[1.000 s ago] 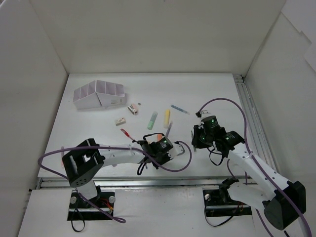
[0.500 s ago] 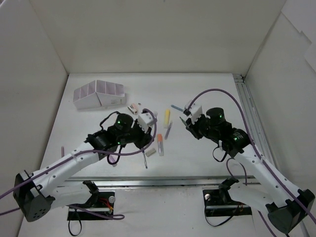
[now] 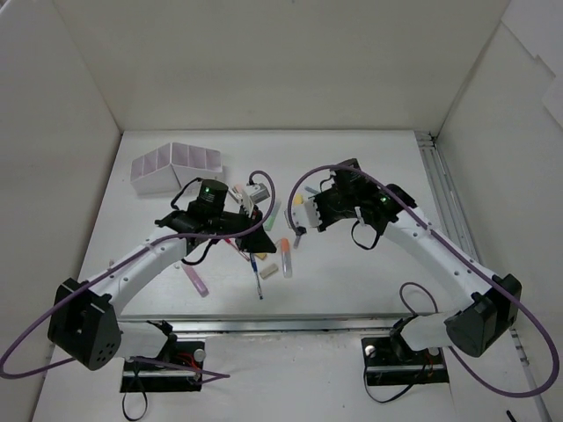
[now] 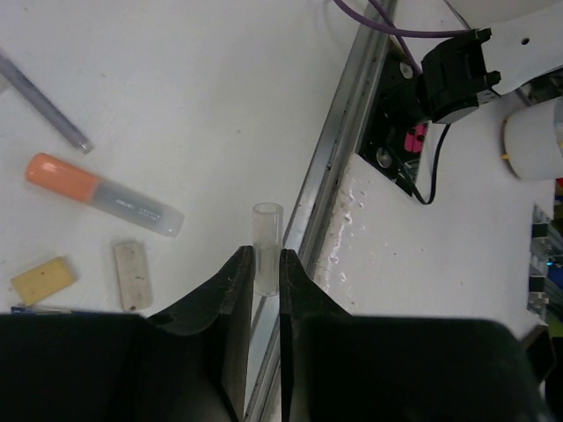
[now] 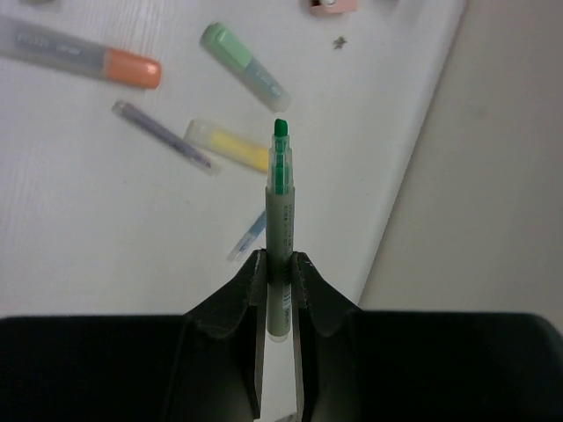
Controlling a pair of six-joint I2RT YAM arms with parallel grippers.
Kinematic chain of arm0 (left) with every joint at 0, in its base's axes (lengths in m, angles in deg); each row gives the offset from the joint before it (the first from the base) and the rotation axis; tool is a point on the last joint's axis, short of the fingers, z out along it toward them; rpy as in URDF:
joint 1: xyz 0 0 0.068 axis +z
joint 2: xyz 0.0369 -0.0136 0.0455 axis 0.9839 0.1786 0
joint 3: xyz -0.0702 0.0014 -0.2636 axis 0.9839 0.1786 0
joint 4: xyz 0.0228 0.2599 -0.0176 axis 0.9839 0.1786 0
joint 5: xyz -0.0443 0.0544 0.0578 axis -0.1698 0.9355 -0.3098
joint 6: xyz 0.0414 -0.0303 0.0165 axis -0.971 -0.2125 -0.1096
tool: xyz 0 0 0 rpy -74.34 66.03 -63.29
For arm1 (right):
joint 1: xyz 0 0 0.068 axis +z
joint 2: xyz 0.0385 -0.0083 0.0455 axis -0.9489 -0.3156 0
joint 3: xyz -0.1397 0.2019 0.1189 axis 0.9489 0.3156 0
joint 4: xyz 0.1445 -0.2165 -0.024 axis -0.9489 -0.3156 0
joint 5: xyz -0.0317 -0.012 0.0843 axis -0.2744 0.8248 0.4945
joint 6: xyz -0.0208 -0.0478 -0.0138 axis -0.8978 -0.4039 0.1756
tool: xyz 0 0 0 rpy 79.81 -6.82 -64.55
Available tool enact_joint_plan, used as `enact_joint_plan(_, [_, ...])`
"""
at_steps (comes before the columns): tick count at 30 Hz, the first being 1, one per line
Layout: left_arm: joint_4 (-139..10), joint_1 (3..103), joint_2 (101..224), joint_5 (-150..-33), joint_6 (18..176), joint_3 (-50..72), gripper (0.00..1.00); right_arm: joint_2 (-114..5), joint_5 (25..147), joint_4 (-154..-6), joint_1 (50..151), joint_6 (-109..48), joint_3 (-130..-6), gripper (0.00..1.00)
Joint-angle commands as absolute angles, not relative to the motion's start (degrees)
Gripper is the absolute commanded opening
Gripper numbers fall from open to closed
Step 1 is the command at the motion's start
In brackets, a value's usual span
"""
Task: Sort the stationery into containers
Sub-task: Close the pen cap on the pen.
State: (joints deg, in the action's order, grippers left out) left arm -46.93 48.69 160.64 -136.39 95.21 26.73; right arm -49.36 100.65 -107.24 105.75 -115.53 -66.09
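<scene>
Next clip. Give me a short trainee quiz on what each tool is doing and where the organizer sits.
1. True or false: the right tool is shut on a green-tipped marker.
2. What does the left tool grip? A) an orange marker B) a clear tube C) a tan eraser
3. Fill in: in the top view, the organizer box stands near the far ____ corner of the table.
Key: 1 true; 2 B; 3 left.
</scene>
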Motion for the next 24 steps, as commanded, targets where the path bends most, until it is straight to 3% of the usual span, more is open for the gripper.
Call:
enact_joint_plan(1, [-51.0, 49.5, 161.6, -146.3, 96.2, 23.0, 0.0, -51.2, 95.0, -114.5, 108.4, -130.6, -68.6, 0.0])
enact_joint_plan(24, [-48.7, 50.0, 169.0, -145.5, 99.2, 18.4, 0.0, -51.0, 94.5, -115.6, 114.8, -136.5, -65.3, 0.0])
